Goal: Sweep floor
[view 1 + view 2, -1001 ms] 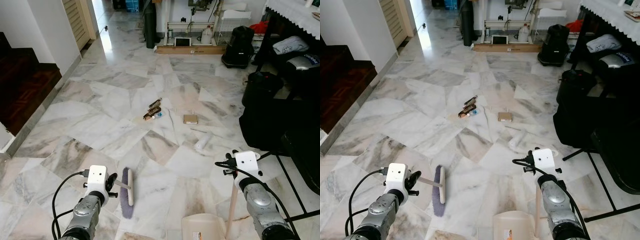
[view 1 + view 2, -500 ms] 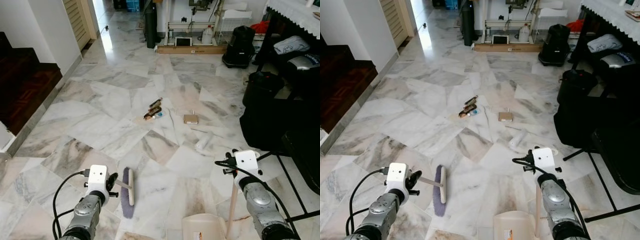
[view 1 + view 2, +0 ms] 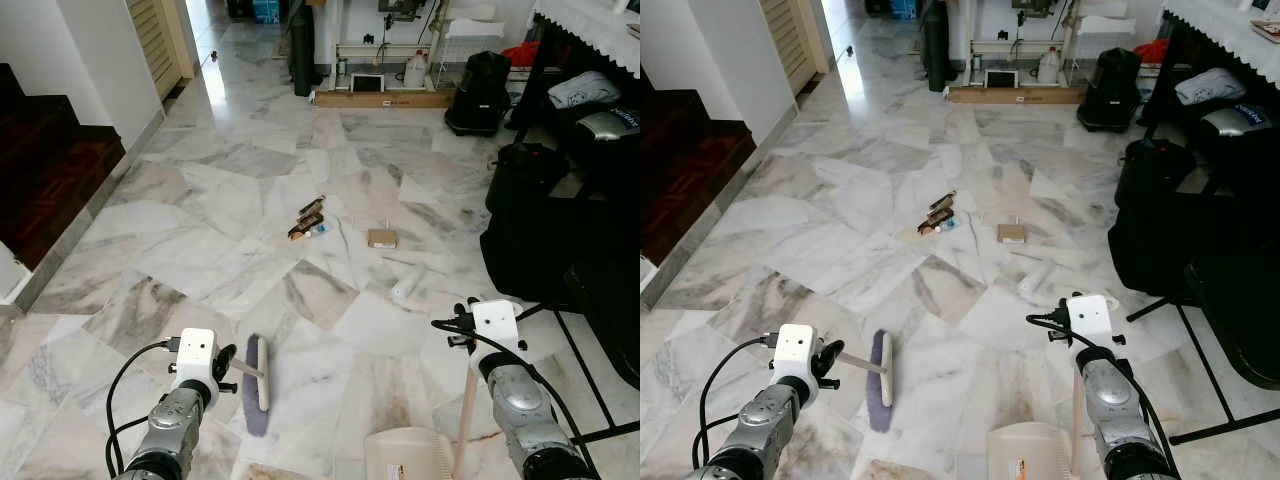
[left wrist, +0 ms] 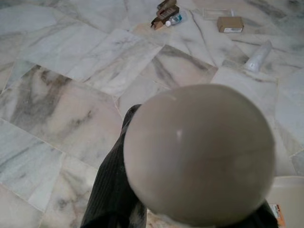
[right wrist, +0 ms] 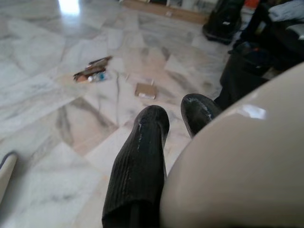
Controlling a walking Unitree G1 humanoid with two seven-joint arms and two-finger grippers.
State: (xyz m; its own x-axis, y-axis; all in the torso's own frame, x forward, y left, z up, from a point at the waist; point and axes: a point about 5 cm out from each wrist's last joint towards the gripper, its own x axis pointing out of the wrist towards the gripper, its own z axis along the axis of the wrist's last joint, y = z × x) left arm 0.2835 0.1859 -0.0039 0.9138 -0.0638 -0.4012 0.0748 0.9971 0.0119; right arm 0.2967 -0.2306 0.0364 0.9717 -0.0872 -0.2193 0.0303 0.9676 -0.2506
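The left hand [image 4: 190,209] is gripping the rounded end of the broom handle [image 4: 199,154], fingers clamped around it, while the broom head [image 3: 257,382] is resting bristles-down on the marble floor [image 3: 200,220] just ahead of the left arm. The right hand [image 5: 180,142] is closing on the cream dustpan handle [image 3: 467,415], and the dustpan [image 3: 405,455] is sitting on the floor beside the right arm. Litter is lying well ahead: brown wrappers with a small bottle [image 3: 308,220], a small cardboard box [image 3: 381,238] and a white tube [image 3: 405,287]; any lettering is proving too small to read.
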